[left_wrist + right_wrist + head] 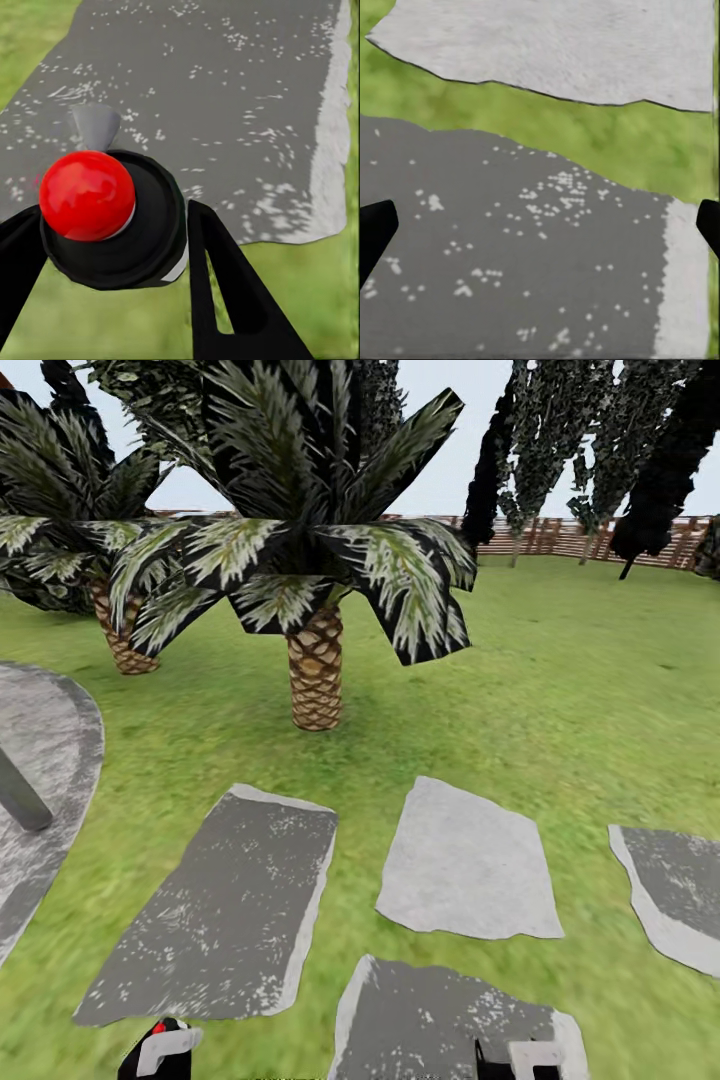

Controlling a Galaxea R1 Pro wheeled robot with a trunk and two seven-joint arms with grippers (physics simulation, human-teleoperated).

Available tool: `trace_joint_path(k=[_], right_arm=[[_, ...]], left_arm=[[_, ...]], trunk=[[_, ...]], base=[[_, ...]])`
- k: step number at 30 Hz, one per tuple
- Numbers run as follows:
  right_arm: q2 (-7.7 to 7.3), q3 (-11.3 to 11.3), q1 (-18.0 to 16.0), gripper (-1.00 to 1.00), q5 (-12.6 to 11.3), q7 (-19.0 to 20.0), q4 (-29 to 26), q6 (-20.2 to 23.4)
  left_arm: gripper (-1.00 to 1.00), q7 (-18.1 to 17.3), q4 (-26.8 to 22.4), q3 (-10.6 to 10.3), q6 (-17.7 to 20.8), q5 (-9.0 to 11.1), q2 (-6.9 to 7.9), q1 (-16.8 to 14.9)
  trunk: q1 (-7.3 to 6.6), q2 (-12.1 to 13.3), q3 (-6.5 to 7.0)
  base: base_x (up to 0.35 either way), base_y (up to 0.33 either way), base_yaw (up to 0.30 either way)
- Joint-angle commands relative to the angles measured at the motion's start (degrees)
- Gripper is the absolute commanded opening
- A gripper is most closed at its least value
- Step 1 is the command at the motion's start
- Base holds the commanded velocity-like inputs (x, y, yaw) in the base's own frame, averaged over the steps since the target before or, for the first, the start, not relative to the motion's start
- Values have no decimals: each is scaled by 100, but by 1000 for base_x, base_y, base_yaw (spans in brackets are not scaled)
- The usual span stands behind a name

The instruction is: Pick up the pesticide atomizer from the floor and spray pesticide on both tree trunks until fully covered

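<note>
The pesticide atomizer, a dark bottle with a round red top, sits between the black fingers of my left gripper, which is shut on it. In the head view that gripper is at the bottom edge, left of centre, with the red top just showing. My right gripper is at the bottom right, and its fingertips stand wide apart, open and empty, over a dark stepping stone. Two tall trees with thin pale trunks stand far off by the fence.
Two scaly-trunked palms stand on the lawn ahead. Several grey stepping stones lie in front of me. The curved concrete floor, with a grey pole on it, is at the left. Near-black narrow trees flank the slatted fence.
</note>
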Motion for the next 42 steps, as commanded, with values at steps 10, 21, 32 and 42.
trace_joint_path(k=[10,21,32,42], right_arm=[[0,2,-5,100,59,-45,8,-5],[0,-3,-5,100,53,-50,8,-5],[0,-3,-5,100,53,-52,8,-5],[0,-3,-5,100,53,-52,8,-5]], left_arm=[[-100,3,3,21,-18,-17,5,-1],[-100,3,1,30,-1,-17,-1,-4],[-100,3,1,27,-9,-13,4,-8],[-100,3,-6,27,-10,-17,0,-6]], trunk=[[-3,-2,-4],[-3,-2,-4],[-3,-2,-4],[-3,-2,-4]], base=[[-43,-91,-274],[0,-1,-273],[0,0,-273],[35,-16,-274]])
